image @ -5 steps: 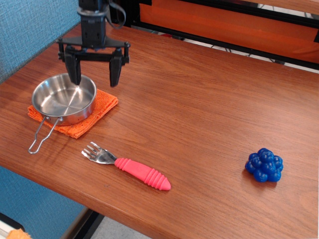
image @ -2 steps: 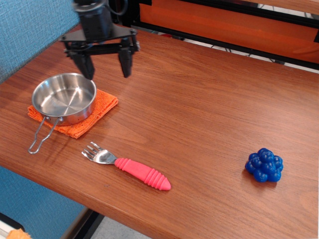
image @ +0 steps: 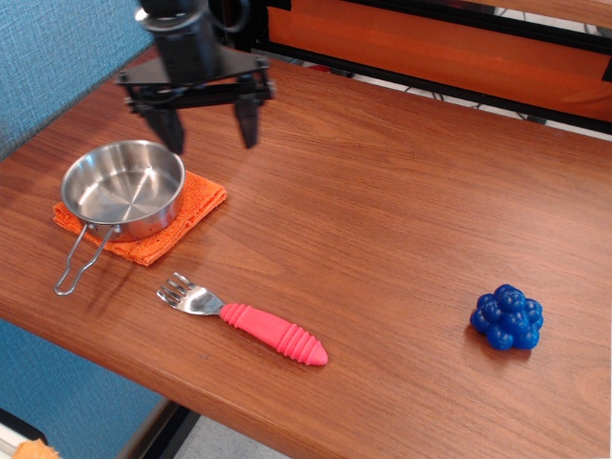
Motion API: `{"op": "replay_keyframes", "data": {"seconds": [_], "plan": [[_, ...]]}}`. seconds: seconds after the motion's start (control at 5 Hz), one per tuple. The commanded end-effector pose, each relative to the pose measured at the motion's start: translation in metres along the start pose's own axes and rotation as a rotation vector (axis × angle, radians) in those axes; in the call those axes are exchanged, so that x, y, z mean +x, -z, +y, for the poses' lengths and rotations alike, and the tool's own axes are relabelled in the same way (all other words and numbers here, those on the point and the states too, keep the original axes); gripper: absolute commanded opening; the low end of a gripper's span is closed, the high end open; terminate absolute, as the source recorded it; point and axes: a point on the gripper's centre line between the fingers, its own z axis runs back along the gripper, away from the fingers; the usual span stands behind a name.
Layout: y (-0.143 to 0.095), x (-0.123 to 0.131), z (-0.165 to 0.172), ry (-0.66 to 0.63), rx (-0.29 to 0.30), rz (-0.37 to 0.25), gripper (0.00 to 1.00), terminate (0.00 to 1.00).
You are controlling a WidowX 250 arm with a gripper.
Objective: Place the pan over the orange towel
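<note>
Pan (image: 122,189) sits on orange towel (image: 196,198), so I lift my wide-open, empty hand (image: 208,133) up and across, clear of the far rim.

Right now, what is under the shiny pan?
The orange towel lies under the pan, its edges poking out around it. The towel's middle is covered, so anything there cannot be seen.

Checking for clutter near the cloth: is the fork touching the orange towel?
No, the fork lies apart from the orange towel, with bare wooden table between them.
</note>
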Motion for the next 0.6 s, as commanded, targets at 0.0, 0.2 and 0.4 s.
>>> {"op": "replay_keyframes", "data": {"seconds": [0.0,0.2,0.4], "plan": [[-0.031,-0.041,-0.037,0.082,-0.018,-0.051,1.0,0.0],[-0.043,-0.077,-0.05,0.128,-0.049,-0.037,1.0,0.0],[-0.051,-0.11,-0.07,0.21,-0.101,-0.03,1.0,0.0]]}}
